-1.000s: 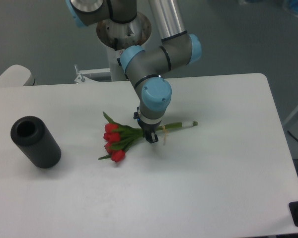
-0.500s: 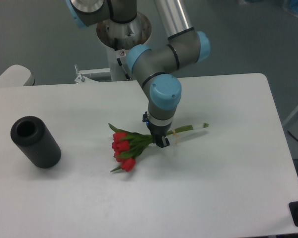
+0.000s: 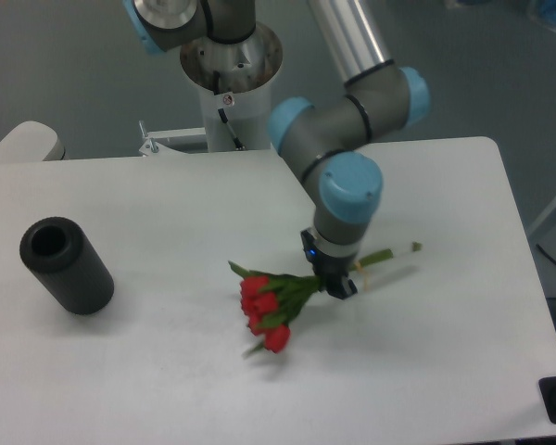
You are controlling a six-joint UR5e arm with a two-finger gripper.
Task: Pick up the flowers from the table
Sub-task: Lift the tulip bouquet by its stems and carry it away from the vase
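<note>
The flowers (image 3: 267, 304) are a small bunch of red tulips with green leaves, their long green stems pointing right to a pale tip (image 3: 410, 247). My gripper (image 3: 334, 282) is shut on the stems just right of the leaves and holds the bunch above the white table (image 3: 167, 389). The red heads hang to the lower left of the gripper, and a faint shadow lies on the table under them. The gripper's fingers are in plain view below the arm's blue-capped wrist (image 3: 349, 190).
A black cylinder (image 3: 66, 264) stands upright at the left of the table, open end on top. The arm's base column (image 3: 230, 74) stands behind the table's far edge. The table's right edge (image 3: 528, 269) is well to the right of the stem tips.
My gripper has moved right and toward the front with the flowers shut in it. The bunch has left its earlier spot near the table's middle. The black cylinder has not moved.
</note>
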